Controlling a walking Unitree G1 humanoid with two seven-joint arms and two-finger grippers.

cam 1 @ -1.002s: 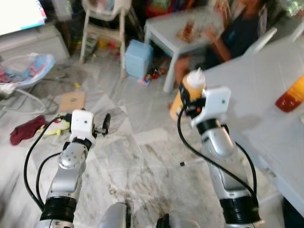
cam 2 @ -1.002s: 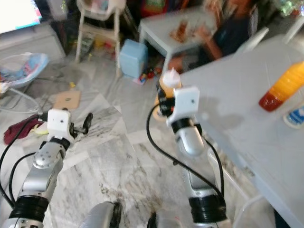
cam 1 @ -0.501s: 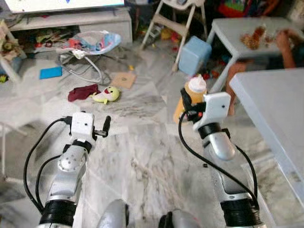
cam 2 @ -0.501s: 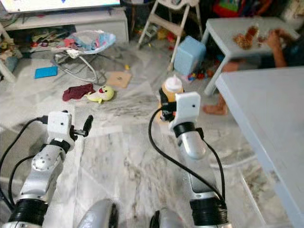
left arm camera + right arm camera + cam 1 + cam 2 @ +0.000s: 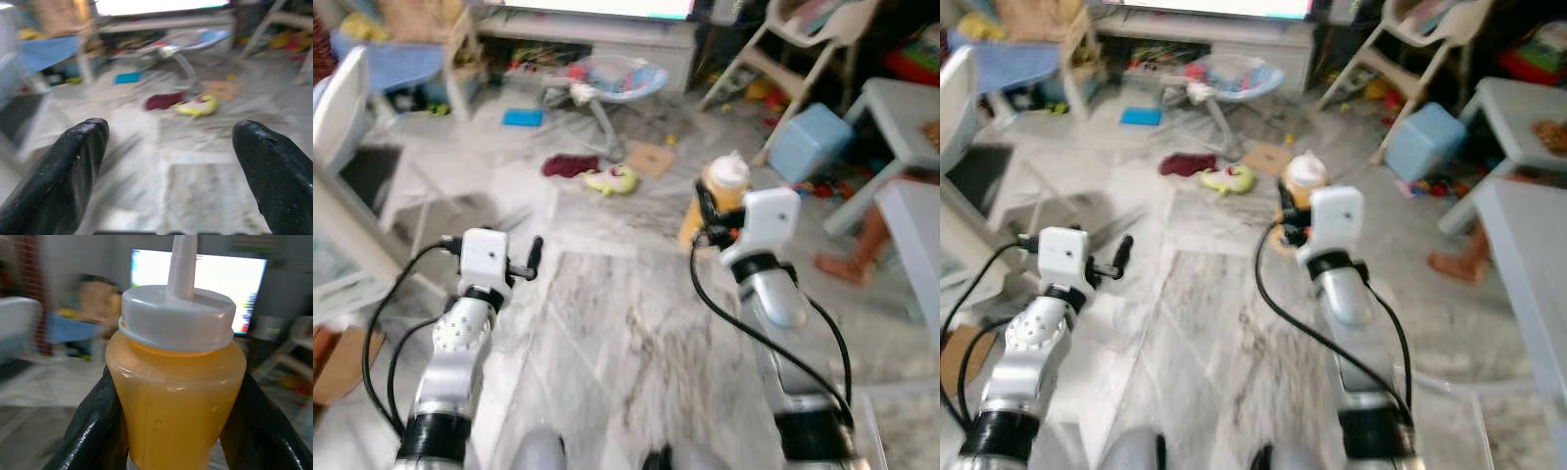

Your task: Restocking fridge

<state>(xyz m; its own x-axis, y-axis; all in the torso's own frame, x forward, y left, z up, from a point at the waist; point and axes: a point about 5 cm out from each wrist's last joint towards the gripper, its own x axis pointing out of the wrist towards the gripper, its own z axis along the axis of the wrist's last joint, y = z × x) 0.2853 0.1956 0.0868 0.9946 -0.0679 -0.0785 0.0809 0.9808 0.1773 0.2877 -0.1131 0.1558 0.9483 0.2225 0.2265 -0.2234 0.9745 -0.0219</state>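
An orange squeeze bottle [image 5: 720,196] with a white nozzle cap is held upright in my right gripper [image 5: 712,217], which is shut on it at chest height over the marble floor. In the right wrist view the bottle [image 5: 177,387] sits between the two black fingers [image 5: 93,431], pressed on both sides. My left gripper [image 5: 532,257] is on the left, open and empty; its fingers [image 5: 63,176] stand wide apart in the left wrist view.
A baby bouncer [image 5: 607,83], a red cloth [image 5: 566,165] and a yellow toy [image 5: 612,180] lie on the floor ahead. A TV bench [image 5: 597,34] stands behind them. A blue box [image 5: 808,142], high chair [image 5: 793,39] and white tables [image 5: 901,108] are at the right. A white chair [image 5: 342,127] is at the left.
The whole view has swung left: the white table slid off to the right and a white chair came in at the left. Both arms keep their pose, with the bottle still held.
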